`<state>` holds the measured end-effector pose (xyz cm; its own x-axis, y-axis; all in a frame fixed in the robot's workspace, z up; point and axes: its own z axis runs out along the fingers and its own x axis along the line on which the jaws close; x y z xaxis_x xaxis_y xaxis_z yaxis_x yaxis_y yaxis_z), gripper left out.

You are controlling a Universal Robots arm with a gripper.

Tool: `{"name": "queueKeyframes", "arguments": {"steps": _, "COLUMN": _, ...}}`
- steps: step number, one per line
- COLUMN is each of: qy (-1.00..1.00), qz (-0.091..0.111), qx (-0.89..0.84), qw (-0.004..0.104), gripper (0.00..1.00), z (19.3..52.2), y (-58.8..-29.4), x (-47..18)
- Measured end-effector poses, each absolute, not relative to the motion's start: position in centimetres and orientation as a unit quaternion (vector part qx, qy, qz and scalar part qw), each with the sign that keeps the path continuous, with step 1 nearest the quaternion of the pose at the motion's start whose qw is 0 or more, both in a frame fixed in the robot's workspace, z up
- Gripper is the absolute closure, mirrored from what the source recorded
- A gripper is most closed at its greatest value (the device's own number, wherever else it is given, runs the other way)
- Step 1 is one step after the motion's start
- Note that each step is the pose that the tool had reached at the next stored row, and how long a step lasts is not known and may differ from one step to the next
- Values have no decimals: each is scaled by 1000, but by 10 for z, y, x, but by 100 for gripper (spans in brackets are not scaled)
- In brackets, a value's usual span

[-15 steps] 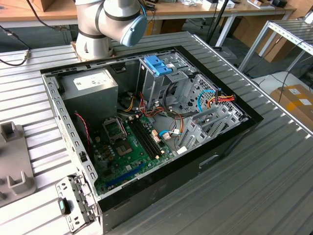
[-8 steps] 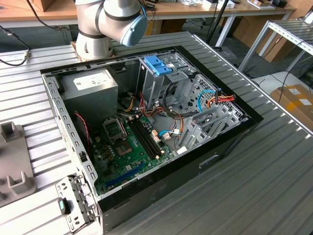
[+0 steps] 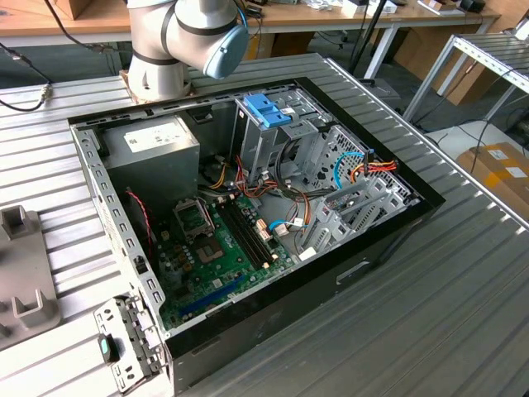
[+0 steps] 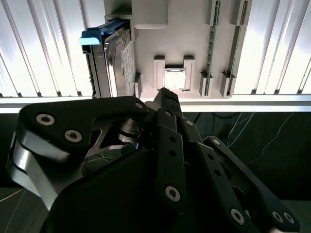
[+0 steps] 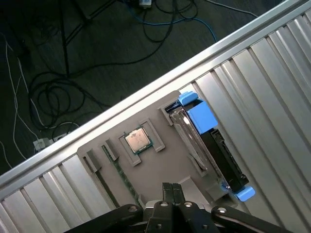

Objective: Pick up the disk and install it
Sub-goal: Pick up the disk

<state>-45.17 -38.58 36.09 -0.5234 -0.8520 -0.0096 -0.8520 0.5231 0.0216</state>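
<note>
While disk (image 5: pixel 218 150) sits edgewise (grey holder (image 5: pixel 160 167)), fingers (image 5: pixel 167 194) seemingly together.

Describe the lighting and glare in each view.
Second wrist view: the ribbed table blows out to white glare, the gripper in front is dark and shadowed, the disk stands partly shaded. First wrist view: even light on the tray and disk, dark floor beyond. Exterior view: soft, even light; the open computer case is dim inside.
</note>
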Motion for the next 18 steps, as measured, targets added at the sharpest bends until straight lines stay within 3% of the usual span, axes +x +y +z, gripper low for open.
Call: {"name": "queueKeyframes", "arguments": {"steps": 18, "qy": -842, "qz": -12, "qx": 539, "qw": 2, "gripper": 90, "z": 361, "y": -386, "x": -452}}
